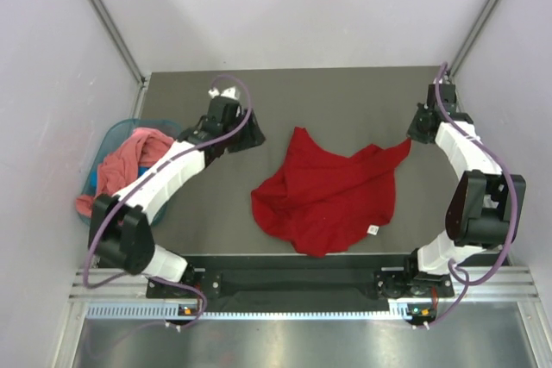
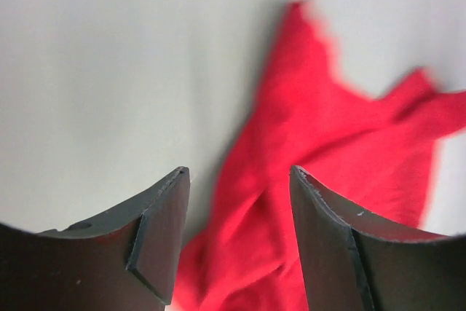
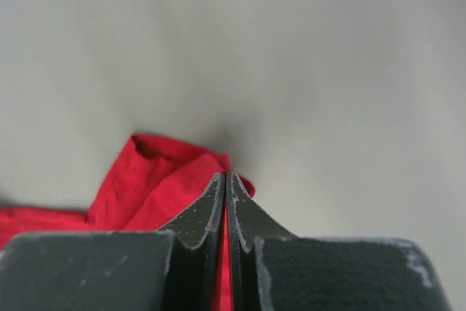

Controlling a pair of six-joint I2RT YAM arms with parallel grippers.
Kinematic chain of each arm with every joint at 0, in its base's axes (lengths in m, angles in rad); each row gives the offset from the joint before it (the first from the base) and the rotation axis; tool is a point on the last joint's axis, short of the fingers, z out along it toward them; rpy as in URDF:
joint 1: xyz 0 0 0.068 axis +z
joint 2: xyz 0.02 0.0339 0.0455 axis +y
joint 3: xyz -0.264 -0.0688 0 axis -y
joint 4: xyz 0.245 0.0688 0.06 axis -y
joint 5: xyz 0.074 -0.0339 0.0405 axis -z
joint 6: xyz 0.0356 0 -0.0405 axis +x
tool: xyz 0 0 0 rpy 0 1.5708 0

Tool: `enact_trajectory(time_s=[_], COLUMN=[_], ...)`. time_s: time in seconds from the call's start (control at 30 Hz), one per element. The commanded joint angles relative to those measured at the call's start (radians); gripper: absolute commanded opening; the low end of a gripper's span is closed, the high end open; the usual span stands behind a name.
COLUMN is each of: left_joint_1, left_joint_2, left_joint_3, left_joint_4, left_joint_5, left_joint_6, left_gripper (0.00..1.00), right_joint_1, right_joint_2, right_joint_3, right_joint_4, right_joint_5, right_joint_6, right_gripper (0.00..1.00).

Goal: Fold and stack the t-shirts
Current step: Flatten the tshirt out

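The right gripper (image 3: 226, 189) is pinched tight on a corner of the red t-shirt (image 1: 328, 196), its two fingers pressed together with a sliver of red cloth between them. In the overhead view that corner is drawn out in a narrow point toward the right side of the table (image 1: 345, 92). The left gripper (image 2: 240, 202) stands with its jaws apart and nothing between them, near the shirt's upper left tip but not touching it (its wrist camera looks past the fingers onto crumpled red cloth). The shirt lies bunched at the middle of the table, its white label (image 1: 373, 230) showing at the lower right edge. My reading is that the arms mean to take opposite corners and pull the cloth flat before any fold, and the left has not yet taken its hold. The salmon-pink t-shirt (image 1: 129, 157) is heaped in the teal basket (image 1: 110, 137) at the left, so nothing is folded or stacked yet.
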Motion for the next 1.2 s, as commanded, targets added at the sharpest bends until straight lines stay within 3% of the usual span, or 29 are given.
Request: enact_trajectory(time_s=[0.0, 0.17, 0.33, 0.53, 0.57, 0.6, 0.63, 0.7, 0.8, 0.83, 0.87, 0.93, 1.07, 1.17], left_joint_1=[0.000, -0.003, -0.012, -0.032, -0.031, -0.029, -0.029, -0.015, -0.014, -0.018, -0.021, -0.031, -0.084, -0.168], left_joint_2=[0.129, 0.355, 0.485, 0.600, 0.613, 0.624, 0.622, 0.572, 0.434, 0.402, 0.339, 0.276, 0.118, 0.068], left_joint_3=[0.088, 0.192, 0.248, 0.297, 0.303, 0.311, 0.312, 0.314, 0.390, 0.424, 0.453, 0.499, 0.452, 0.270], left_joint_4=[0.261, 0.340, 0.392, 0.427, 0.430, 0.433, 0.434, 0.411, 0.187, 0.094, -0.027, -0.121, -0.214, -0.151], left_joint_5=[0.224, 0.338, 0.413, 0.398, 0.399, 0.399, 0.390, 0.346, 0.121, -0.029, -0.077, -0.160, -0.208, -0.144], left_joint_6=[0.089, 0.089, 0.066, 0.032, 0.026, 0.020, 0.002, -0.015, 0.020, 0.055, 0.070, 0.080, 0.048, -0.020], left_gripper=[0.62, 0.62, 0.63, 0.61, 0.59, 0.37, 0.23, 0.00, 0.00, 0.00, 0.00, 0.00, 0.00, 0.00], right_joint_1=[-0.001, 0.010, 0.010, 0.016, 0.017, 0.017, 0.017, 0.019, 0.025, 0.031, 0.043, 0.071, 0.091, 0.122], right_joint_2=[-0.068, -0.088, -0.088, -0.107, -0.108, -0.111, -0.111, -0.108, -0.117, -0.128, -0.137, -0.174, -0.237, -0.265], right_joint_3=[-0.015, -0.024, -0.014, -0.029, -0.028, -0.028, -0.025, 0.004, 0.089, 0.112, 0.152, 0.195, 0.172, 0.080], right_joint_4=[0.049, 0.053, 0.049, 0.076, 0.078, 0.079, 0.085, 0.078, 0.049, 0.041, 0.032, 0.013, -0.016, -0.028], right_joint_5=[-0.057, -0.077, -0.102, -0.123, -0.123, -0.123, -0.122, -0.116, -0.132, -0.142, -0.145, -0.131, -0.090, -0.021], right_joint_6=[0.013, 0.016, 0.019, 0.028, 0.028, 0.028, 0.028, 0.029, 0.031, 0.031, 0.033, 0.036, 0.062, 0.050], right_gripper=[0.00, 0.00, 0.00, 0.00, 0.00, 0.00, 0.00, 0.00, 0.00, 0.00, 0.00, 0.00, 0.00, 0.00])
